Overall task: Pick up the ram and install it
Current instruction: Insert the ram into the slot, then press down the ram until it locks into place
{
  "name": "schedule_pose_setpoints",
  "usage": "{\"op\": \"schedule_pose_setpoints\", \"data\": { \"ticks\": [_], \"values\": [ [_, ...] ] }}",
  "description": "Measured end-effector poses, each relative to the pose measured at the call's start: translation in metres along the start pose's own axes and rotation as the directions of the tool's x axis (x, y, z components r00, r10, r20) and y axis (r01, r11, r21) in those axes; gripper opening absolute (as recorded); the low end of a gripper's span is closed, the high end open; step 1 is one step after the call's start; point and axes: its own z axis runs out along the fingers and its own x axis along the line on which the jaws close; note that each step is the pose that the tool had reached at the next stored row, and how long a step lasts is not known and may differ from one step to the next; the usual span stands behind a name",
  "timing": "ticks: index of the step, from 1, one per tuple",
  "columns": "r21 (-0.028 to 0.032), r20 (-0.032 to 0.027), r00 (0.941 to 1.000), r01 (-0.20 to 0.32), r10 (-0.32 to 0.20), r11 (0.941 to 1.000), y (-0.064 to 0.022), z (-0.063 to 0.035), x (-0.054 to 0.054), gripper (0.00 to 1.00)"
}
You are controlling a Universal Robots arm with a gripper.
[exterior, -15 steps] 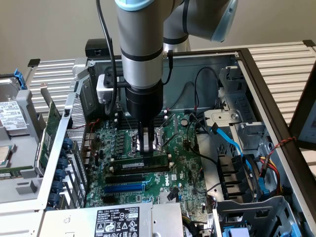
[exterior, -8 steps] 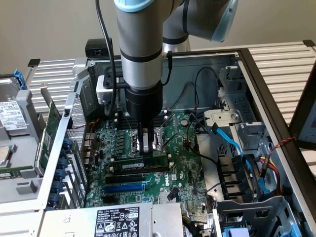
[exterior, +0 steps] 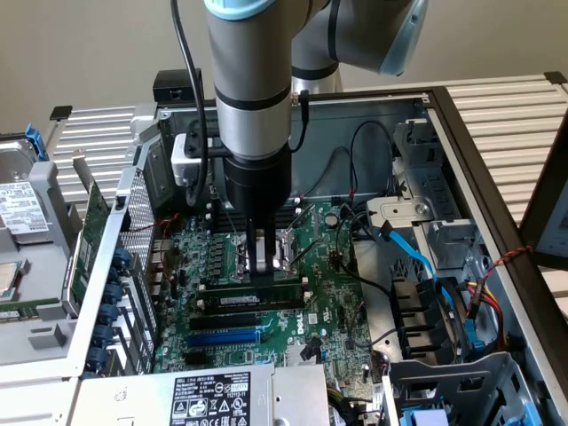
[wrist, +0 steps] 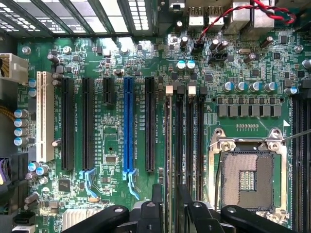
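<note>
As the gripper point(exterior: 261, 277) hovers over the ram point(exterior: 232, 301) with open jaws, it stands six o'clock of the CPU socket point(exterior: 286, 250).

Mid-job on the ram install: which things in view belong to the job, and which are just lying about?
Belongs to the job:
- the ram, lying along the memory slots
- the hand, right over the ram's middle

Just lying about:
- blue slot
- CPU socket, bare
- hard drive, outside the case
- blue cable
</note>
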Motion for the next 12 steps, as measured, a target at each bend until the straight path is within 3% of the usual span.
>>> {"op": "schedule_pose_setpoints", "data": {
  "ticks": [12],
  "values": [
    [-0.0011,0.0027,1.0,0.0,0.0,1.0,0.0008,-0.0075,0.0004,0.27]
  ]
}}
